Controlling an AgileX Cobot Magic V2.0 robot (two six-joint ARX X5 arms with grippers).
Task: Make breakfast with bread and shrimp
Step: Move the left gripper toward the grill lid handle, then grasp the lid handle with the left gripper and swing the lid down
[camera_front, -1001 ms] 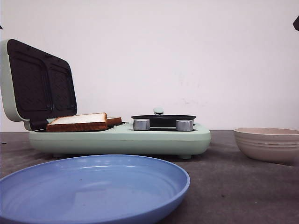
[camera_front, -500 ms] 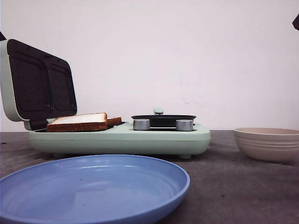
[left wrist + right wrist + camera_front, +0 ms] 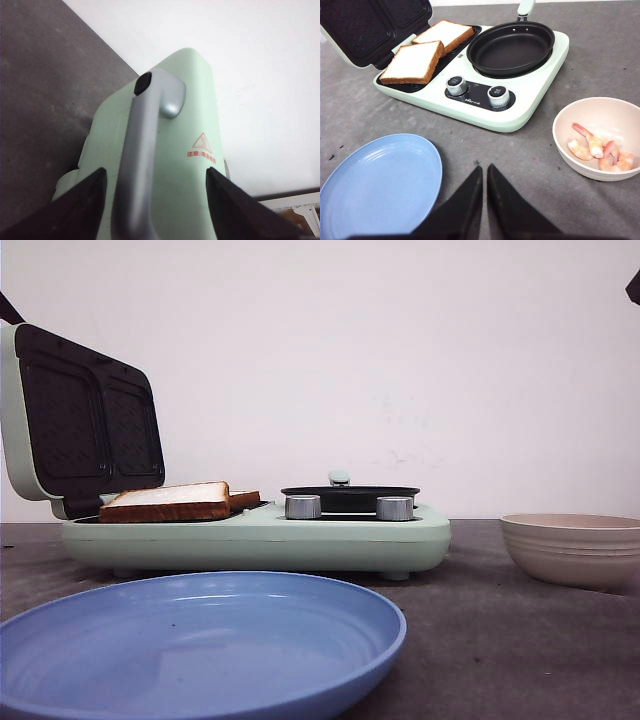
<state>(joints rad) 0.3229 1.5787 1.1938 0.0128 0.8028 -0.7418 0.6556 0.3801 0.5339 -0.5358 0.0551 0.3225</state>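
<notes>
Presently listed, item by item.

Left gripper [image 3: 155, 200]: fingers spread wide, one dark fingertip [image 3: 82, 207] on each side of the silver lid handle [image 3: 142, 150], neither touching it; nothing grasped. The pale green lid [image 3: 192, 125] of the breakfast maker fills the space directly beyond the fingers.

Right gripper [image 3: 484, 192]: fingers pressed together to a narrow seam, holding nothing, hovering above bare grey table [image 3: 620, 50].

Bread [image 3: 415, 61]: two crusted white slices, lying side by side on the dark grill plate of the breakfast maker [image 3: 480, 107], beyond the right gripper and off to its left. In the front view one slice [image 3: 165, 502] shows in front of the other, below the raised lid [image 3: 80, 415].

Shrimp [image 3: 597, 147]: several curled orange-pink pieces in the beige bowl [image 3: 565, 150], near the right gripper, on its right side.

Frying pan [image 3: 511, 47]: black, seated on the maker's other half, directly beyond the right gripper.

Knobs [image 3: 456, 85]: two silver dials on the maker's near edge.

Blue plate [image 3: 380, 187]: just left of the right gripper.
</notes>
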